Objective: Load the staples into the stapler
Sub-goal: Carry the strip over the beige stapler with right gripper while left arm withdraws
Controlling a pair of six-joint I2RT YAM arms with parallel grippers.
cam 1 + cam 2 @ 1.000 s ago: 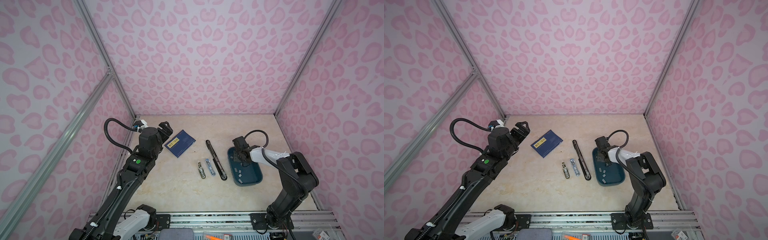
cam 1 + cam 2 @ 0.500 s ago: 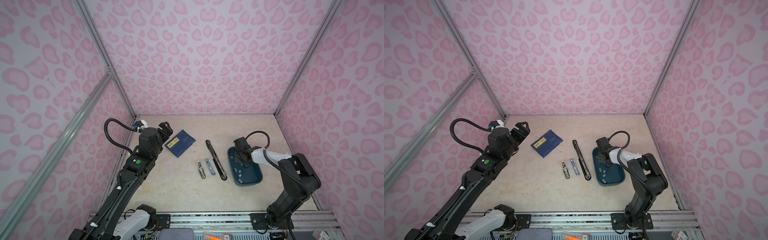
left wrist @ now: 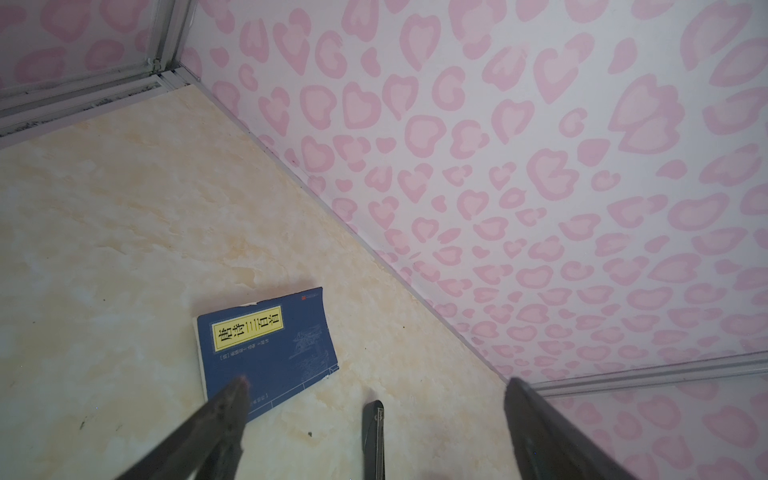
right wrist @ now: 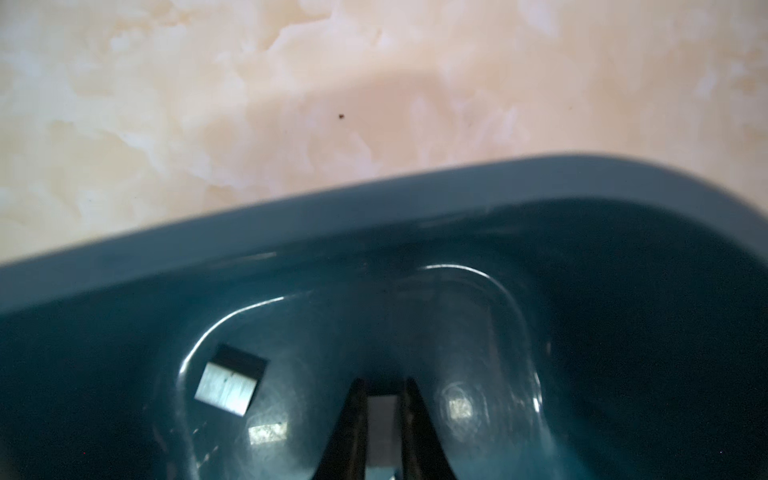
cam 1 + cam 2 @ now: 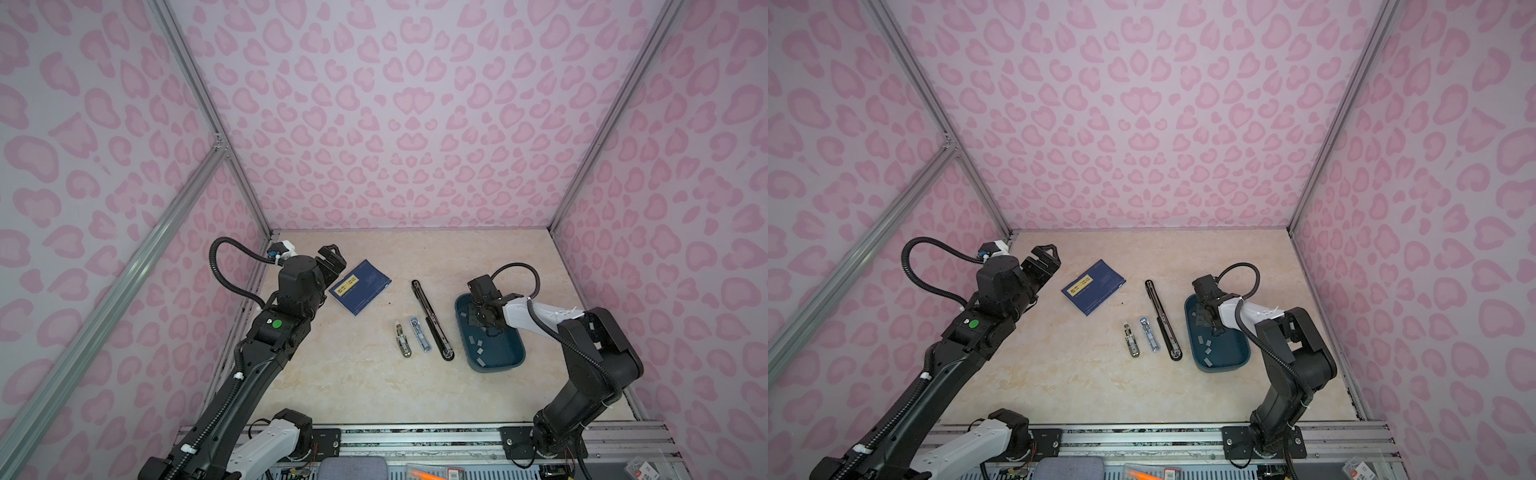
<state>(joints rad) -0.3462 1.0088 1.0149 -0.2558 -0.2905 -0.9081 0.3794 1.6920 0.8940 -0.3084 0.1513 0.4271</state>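
Observation:
The black stapler (image 5: 432,318) (image 5: 1163,320) lies opened out flat in the middle of the table; its far end also shows in the left wrist view (image 3: 372,436). Several grey staples (image 5: 478,345) (image 5: 1207,345) lie loose in a teal tray (image 5: 498,368) (image 5: 1221,365). My right gripper (image 5: 488,326) (image 5: 1212,326) reaches down into the tray. In the right wrist view it (image 4: 382,415) is shut on one grey staple strip (image 4: 382,432), with another strip (image 4: 230,386) beside it. My left gripper (image 5: 332,259) (image 5: 1044,259) (image 3: 378,382) hangs open and empty above the table's far left.
A blue book (image 5: 360,286) (image 5: 1094,286) (image 3: 266,345) lies between the left gripper and the stapler. Two small metal tools (image 5: 402,340) (image 5: 419,340) lie just left of the stapler. Pink patterned walls enclose the table on three sides.
The right gripper's jaws have closed on a staple strip inside the tray, with only a slight shift of the wrist. The left arm has not moved.

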